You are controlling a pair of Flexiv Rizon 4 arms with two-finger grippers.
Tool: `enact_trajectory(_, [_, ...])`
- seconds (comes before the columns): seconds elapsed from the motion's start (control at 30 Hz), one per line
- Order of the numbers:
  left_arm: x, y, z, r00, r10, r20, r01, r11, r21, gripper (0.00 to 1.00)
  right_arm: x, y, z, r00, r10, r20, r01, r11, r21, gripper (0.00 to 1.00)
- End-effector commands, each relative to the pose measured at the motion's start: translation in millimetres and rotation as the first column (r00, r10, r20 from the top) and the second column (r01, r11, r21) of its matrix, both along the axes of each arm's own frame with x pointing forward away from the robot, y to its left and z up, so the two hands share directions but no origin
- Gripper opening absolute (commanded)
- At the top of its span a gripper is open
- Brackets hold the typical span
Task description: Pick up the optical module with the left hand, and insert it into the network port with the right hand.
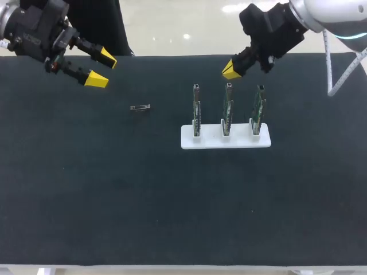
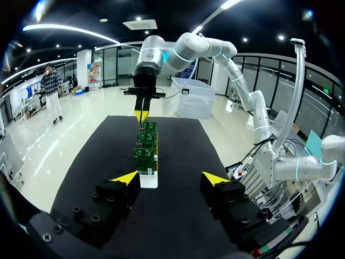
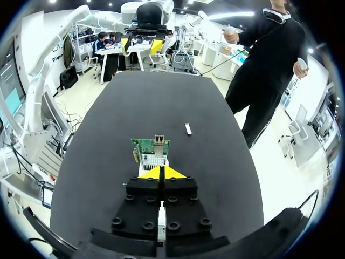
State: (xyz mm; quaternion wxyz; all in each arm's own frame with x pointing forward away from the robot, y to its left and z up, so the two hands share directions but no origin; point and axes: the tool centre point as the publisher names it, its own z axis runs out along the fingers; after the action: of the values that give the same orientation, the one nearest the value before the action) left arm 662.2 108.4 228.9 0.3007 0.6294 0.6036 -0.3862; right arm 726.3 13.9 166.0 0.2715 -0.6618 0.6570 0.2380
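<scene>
- Your left jaws: open, far left.
- Right jaws: closed, just beyond the rack [image 1: 189, 142].
- The module [image 1: 140, 107] lies on the bench [image 1: 86, 189], left of the rack.

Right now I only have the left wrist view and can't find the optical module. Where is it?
Observer: Head view shows the optical module lying flat on the table, left of the white holder, not touching it.
Operator: Am I over it?
Observer: No. The left gripper is farther back and farther left than the module.
Operator: Other arm carrying anything?
Observer: No. In the right wrist view the right gripper is shut, with nothing between its tips.
</scene>
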Motion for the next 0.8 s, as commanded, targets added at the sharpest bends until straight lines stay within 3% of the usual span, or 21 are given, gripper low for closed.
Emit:
enact_trajectory(0.03, [0.6,-1,0.2,1.0,0.0,-0.001,0.0,1.0,0.003,1.0,-2.6,-1,-3,1.0,-0.002,0.003,0.002,1.0,0.003,0.0])
enact_trajectory(0.8, [0.6,-1,0.2,1.0,0.0,-0.001,0.0,1.0,0.003,1.0,-6.9,-2,-17,1.0,0.0,0.022,0.0,1.0,0.026,0.0])
